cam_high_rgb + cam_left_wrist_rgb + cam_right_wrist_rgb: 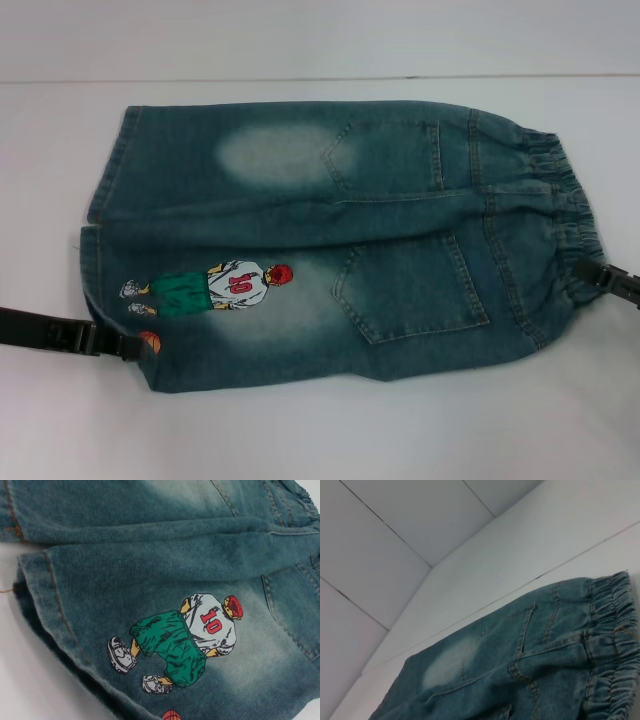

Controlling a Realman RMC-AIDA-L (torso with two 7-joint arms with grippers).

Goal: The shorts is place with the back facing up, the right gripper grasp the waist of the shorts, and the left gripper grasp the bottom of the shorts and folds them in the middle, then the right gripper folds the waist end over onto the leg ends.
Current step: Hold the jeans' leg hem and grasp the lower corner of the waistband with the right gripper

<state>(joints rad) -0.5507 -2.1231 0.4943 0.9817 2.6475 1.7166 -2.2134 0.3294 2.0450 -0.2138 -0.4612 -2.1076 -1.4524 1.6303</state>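
Note:
The blue denim shorts (330, 240) lie flat on the white table with the back pockets facing up. The gathered waist (565, 200) is on the right and the straight leg hems (105, 230) on the left. The near leg carries the cartoon player print (215, 287) and an orange ball (150, 342). My left gripper (125, 345) reaches in from the left and meets the near leg's hem beside the ball. My right gripper (598, 272) touches the near end of the waistband. The left wrist view shows the print (195, 635) and hem (55, 625). The right wrist view shows the waistband (610, 630).
The white table (320, 430) runs on all sides of the shorts. A pale wall (320, 35) rises behind the table's far edge. Nothing else lies on the surface.

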